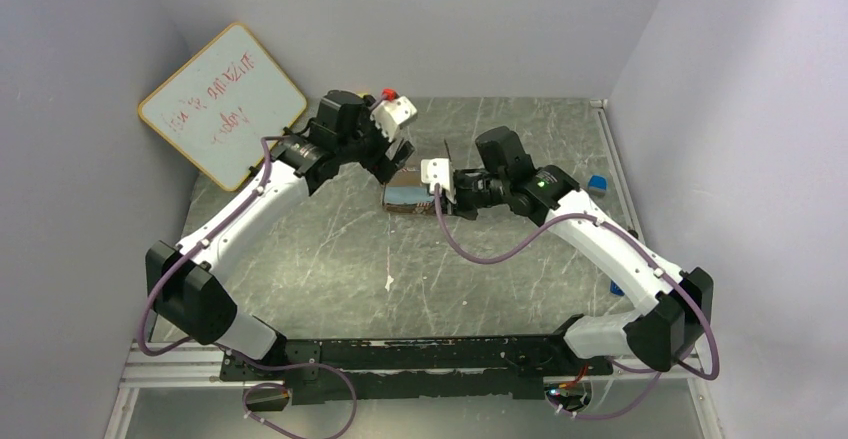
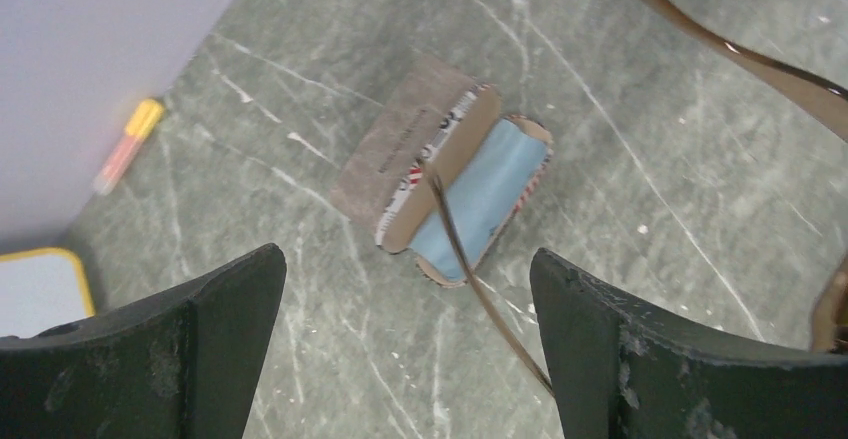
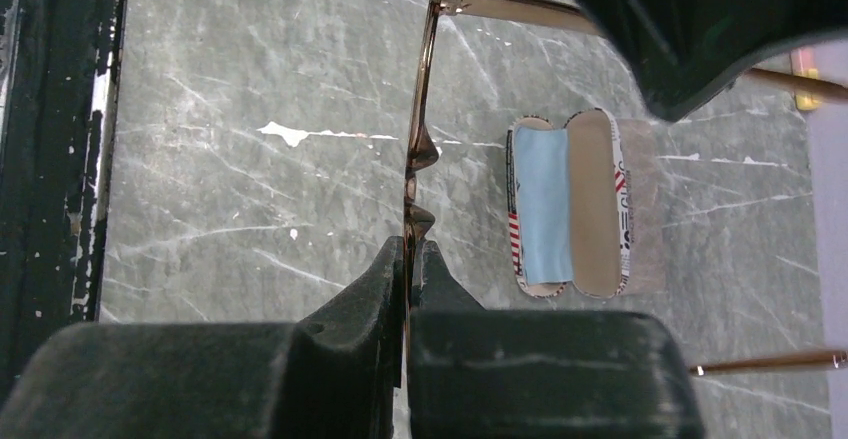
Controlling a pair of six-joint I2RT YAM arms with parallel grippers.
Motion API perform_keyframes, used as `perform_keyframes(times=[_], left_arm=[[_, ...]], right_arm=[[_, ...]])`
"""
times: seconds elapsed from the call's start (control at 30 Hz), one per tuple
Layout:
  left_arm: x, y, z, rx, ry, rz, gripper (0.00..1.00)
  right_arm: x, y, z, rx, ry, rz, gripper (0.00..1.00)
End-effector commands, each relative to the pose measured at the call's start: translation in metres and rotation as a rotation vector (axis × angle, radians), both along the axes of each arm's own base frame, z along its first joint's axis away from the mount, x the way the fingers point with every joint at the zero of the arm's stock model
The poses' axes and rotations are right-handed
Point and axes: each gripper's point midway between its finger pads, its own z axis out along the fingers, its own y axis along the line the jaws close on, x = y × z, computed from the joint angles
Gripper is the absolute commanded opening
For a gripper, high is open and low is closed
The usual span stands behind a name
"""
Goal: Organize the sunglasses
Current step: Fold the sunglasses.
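Top external view: two white-and-black robot arms, the left arm [image 1: 250, 204] and the right arm [image 1: 600, 234], meet over the middle of a grey marbled table [image 1: 330, 259]. Beneath their tips lies one open brown rectangular case [image 1: 408, 197]. One whiteboard with red writing [image 1: 222, 104] leans at the far left. One small blue block [image 1: 597, 184] sits at the far right. Both claws are too small here to read.

Left wrist view: the left gripper [image 2: 405, 269] is spread wide and holds nothing, hovering above the case. One yellow-and-orange marker [image 2: 128, 146] shows, lying by the wall.

Right wrist view: the right gripper [image 3: 408, 254] is pressed together on one pair of brown-framed sunglasses [image 3: 420, 109], pinching the front near the nose bridge. The pair hangs edge-on above the table, just beside the case's light blue lining [image 3: 540, 204].
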Motion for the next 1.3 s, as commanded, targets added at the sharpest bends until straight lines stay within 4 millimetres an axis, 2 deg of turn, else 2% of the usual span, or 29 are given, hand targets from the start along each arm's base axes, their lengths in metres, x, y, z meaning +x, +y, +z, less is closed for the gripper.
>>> perform_keyframes(times=[0.0, 0.23, 0.4, 0.5, 0.6, 0.7, 0.77, 0.87, 1.03, 1.13, 1.27], left_arm=[[-0.027, -0.018, -0.005, -0.002, 0.026, -0.143, 0.96], [-0.053, -0.03, -0.016, 0.006, 0.069, -0.254, 0.96], [-0.064, -0.033, -0.015, 0.004, 0.076, -0.291, 0.96], [-0.057, -0.031, 0.004, -0.031, 0.025, -0.243, 0.96], [-0.048, -0.026, 0.039, -0.089, -0.065, -0.168, 0.96], [-0.026, -0.007, 0.069, -0.11, -0.141, 0.012, 0.96], [-0.007, 0.015, 0.077, -0.082, -0.171, 0.171, 0.96], [0.015, 0.055, 0.074, -0.059, -0.171, 0.356, 0.96], [0.034, 0.106, 0.057, -0.063, -0.127, 0.508, 0.96], [0.037, 0.115, 0.042, -0.042, -0.101, 0.523, 0.96], [0.038, 0.107, 0.019, -0.017, -0.054, 0.478, 0.96]], right_arm=[[-0.002, 0.012, 0.017, 0.049, -0.058, 0.046, 0.0], [-0.005, 0.017, 0.018, 0.037, -0.065, 0.06, 0.0], [-0.005, 0.018, 0.018, 0.033, -0.072, 0.063, 0.0], [-0.005, 0.018, 0.016, 0.027, -0.069, 0.058, 0.0], [0.0, 0.017, 0.01, 0.019, -0.072, 0.03, 0.0], [0.004, 0.015, 0.008, 0.016, -0.076, 0.001, 0.0], [0.007, 0.015, 0.009, 0.022, -0.085, -0.019, 0.0], [0.01, 0.014, 0.012, 0.03, -0.095, -0.04, 0.0], [0.009, 0.015, 0.013, 0.042, -0.095, -0.037, 0.0], [0.009, 0.015, 0.016, 0.051, -0.098, -0.04, 0.0], [0.007, 0.017, 0.019, 0.061, -0.093, -0.035, 0.0]])
